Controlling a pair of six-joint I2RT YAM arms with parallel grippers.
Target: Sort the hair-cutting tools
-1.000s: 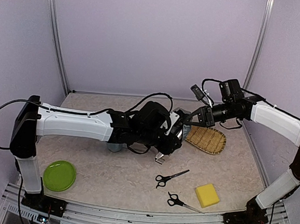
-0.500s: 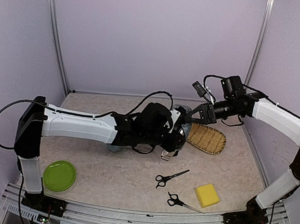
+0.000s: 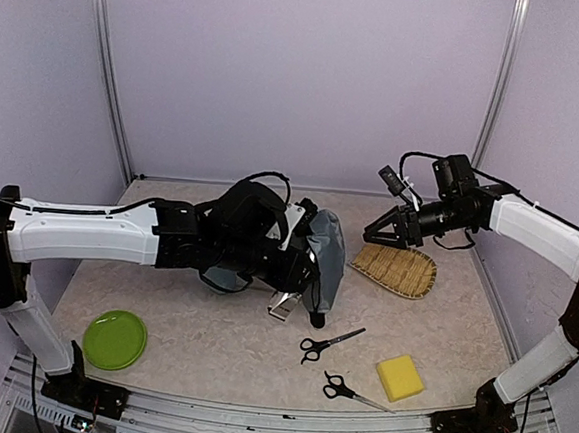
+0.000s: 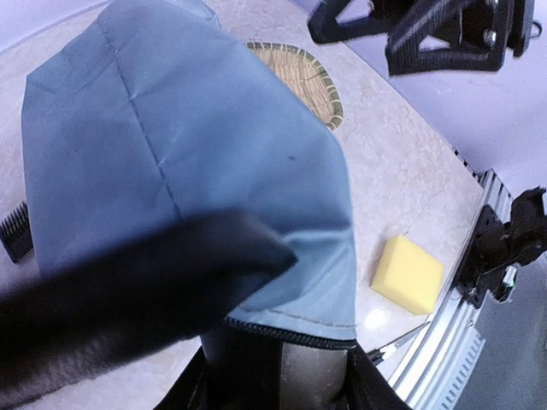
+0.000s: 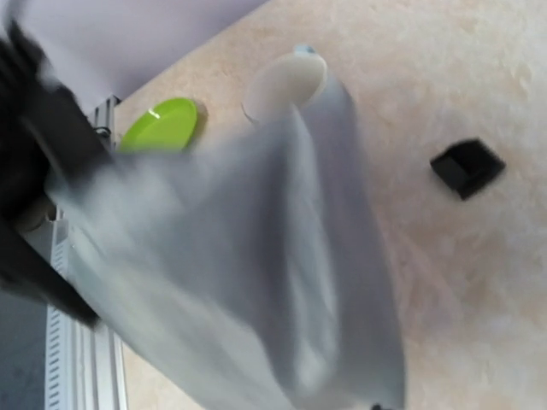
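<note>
My left gripper (image 3: pixel 302 283) is shut on the clipper, with a grey-blue fabric pouch (image 3: pixel 324 257) over it, and holds them above the table's middle. The pouch fills the left wrist view (image 4: pixel 188 145) and shows blurred in the right wrist view (image 5: pixel 256 273). My right gripper (image 3: pixel 381 240) is open and empty, apart from the pouch, over the wicker basket (image 3: pixel 402 272). Two black-handled scissors (image 3: pixel 328 342) (image 3: pixel 349 390) lie at the front. A tiny black block (image 5: pixel 467 166) lies on the table and also shows in the left wrist view (image 4: pixel 15 231). The clipper is partly hidden by the pouch.
A yellow sponge (image 3: pixel 399 376) lies front right, beside the nearer scissors. A green plate (image 3: pixel 114 338) sits front left. A light-blue cup (image 5: pixel 286 81) stands under my left arm. Purple walls enclose the table.
My left arm has swung left and pulled the pouch away. My right gripper has let the pouch go, opened, and drawn back to the right over the basket.
</note>
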